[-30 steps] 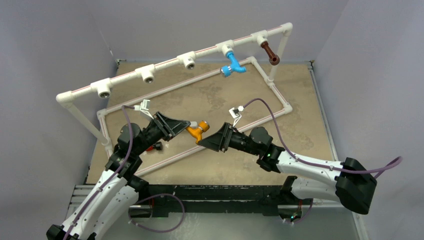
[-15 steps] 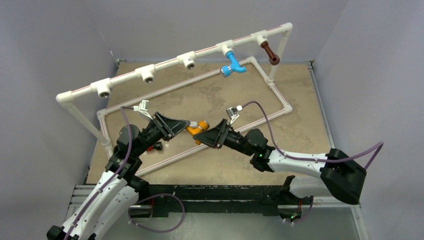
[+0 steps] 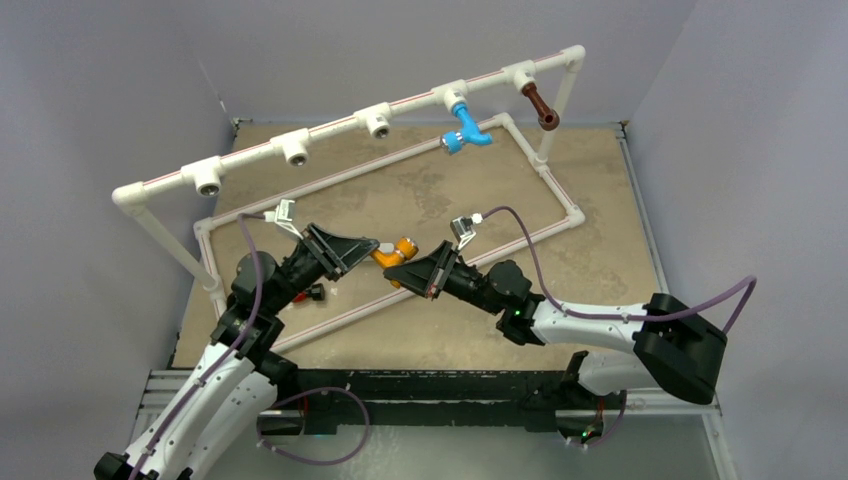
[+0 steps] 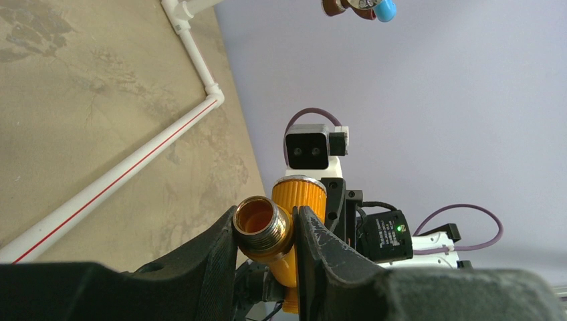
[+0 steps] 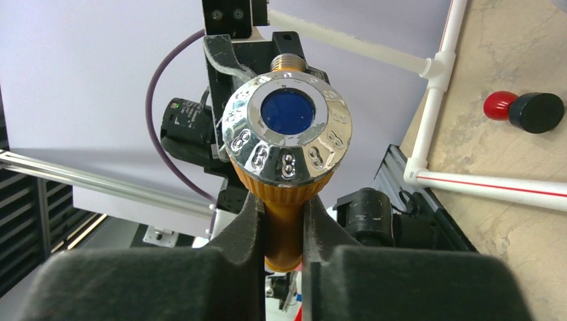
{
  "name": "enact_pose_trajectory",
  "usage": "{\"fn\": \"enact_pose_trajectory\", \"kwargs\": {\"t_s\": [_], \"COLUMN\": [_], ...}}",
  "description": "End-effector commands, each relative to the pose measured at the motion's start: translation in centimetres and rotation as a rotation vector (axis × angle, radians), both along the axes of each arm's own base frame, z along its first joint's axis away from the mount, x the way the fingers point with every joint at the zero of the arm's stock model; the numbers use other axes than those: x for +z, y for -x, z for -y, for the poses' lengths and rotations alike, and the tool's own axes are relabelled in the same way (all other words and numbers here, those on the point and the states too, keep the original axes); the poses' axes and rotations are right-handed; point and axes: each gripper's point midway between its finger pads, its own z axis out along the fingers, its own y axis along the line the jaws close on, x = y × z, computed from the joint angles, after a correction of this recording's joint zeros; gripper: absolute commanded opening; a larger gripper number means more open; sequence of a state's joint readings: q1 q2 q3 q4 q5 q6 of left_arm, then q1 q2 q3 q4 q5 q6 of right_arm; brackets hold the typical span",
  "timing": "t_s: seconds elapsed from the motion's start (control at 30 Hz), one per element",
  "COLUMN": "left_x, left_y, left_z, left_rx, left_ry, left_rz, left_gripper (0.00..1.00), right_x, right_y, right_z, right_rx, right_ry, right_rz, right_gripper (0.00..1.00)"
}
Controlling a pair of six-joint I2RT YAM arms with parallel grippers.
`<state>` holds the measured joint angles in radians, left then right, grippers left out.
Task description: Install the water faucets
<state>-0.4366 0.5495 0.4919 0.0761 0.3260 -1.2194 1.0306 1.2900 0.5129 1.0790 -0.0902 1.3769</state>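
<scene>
Handover on the near side of the rail (image 3: 330, 128): we hold the orange faucet (image 3: 397, 254) from both ends, left gripper (image 4: 266, 234) clamped on its thread, right gripper (image 5: 283, 214) clamped under its cap, likely regripping for threading. Blue faucet (image 3: 463, 128) and brown faucet (image 3: 540, 106) hang from the rail; three sockets (image 3: 377, 121) gape, unobstructed.

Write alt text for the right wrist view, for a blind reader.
The right claw is shut on an orange-yellow faucet whose chrome cap faces the camera. Behind, the left claw holds its threaded end; at right, tan table, white pipe and a red-and-black piece.
</scene>
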Motion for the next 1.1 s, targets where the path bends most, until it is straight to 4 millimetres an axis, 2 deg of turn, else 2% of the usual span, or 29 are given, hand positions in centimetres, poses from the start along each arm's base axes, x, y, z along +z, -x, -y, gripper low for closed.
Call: {"fn": "enact_pose_trajectory", "kwargs": {"t_s": [0.0, 0.1, 0.3, 0.37, 0.43, 0.53, 0.73, 0.87, 1.07], "left_x": [0.9, 0.9, 1.3, 1.0, 0.6, 0.4, 1.5, 1.3, 0.1], "left_y": [0.1, 0.2, 0.7, 0.9, 1.0, 1.3, 2.6, 4.8, 7.5], "left_z": [0.0, 0.0, 0.2, 0.2, 0.1, 0.2, 0.6, 1.3, 1.5], "left_rx": [-0.008, -0.011, -0.036, -0.045, -0.049, -0.075, -0.177, -0.320, -0.491], "left_ry": [0.022, 0.016, -0.016, -0.044, -0.086, -0.158, -0.281, -0.342, -0.395], "left_rz": [0.031, 0.033, 0.052, 0.045, 0.037, 0.059, 0.183, 0.239, 0.233], "left_gripper": [0.00, 0.02, 0.52, 0.62, 0.68, 0.73, 0.75, 0.75, 0.76], "right_x": [2.4, 2.4, 1.0, 0.6, -0.3, -0.8, -2.0, -2.1, -2.1], "right_y": [-0.2, -0.4, -0.5, -0.3, 0.1, 0.6, 1.7, 3.6, 6.8], "right_z": [0.5, 0.7, 1.7, 2.4, 2.7, 3.4, 4.5, 5.1, 5.7], "right_rx": [-0.033, -0.051, -0.097, -0.106, -0.098, -0.092, -0.031, 0.069, 0.258], "right_ry": [-0.079, -0.065, 0.028, 0.060, 0.118, 0.187, 0.338, 0.368, 0.384], "right_rz": [0.045, 0.059, 0.108, 0.130, 0.151, 0.214, 0.368, 0.453, 0.556], "right_gripper": [0.00, 0.00, 0.00, 0.00, 0.00, 0.00, 0.00, 0.00, 0.00]}}
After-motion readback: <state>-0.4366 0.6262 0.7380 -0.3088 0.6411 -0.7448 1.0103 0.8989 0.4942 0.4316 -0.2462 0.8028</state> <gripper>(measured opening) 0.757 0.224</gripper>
